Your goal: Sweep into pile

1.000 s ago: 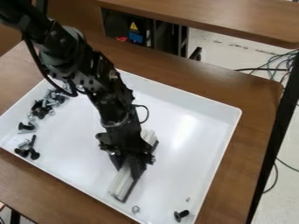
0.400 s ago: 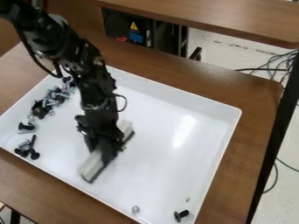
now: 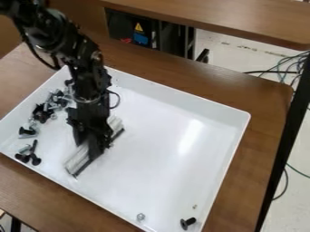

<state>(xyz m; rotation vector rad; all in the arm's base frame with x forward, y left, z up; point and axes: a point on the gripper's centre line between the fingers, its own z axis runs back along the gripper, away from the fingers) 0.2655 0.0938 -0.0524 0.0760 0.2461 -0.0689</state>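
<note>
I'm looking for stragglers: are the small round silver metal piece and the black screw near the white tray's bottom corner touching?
Apart: the camera view shows bare white tray between the silver piece and the black screw.

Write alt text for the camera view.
Black two-finger tool gripping a pale bar-shaped sweeper inside a white rectangular tray. Black and silver fasteners lie scattered at picture left; one black screw and a small round silver piece sit near the bottom.

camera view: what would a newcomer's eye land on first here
The black robot arm, slanting in from the upper left over the white tray, its tool gripping a pale bar left of the tray's middle. Then the dark and silvery screws scattered along the tray's left side.
</note>
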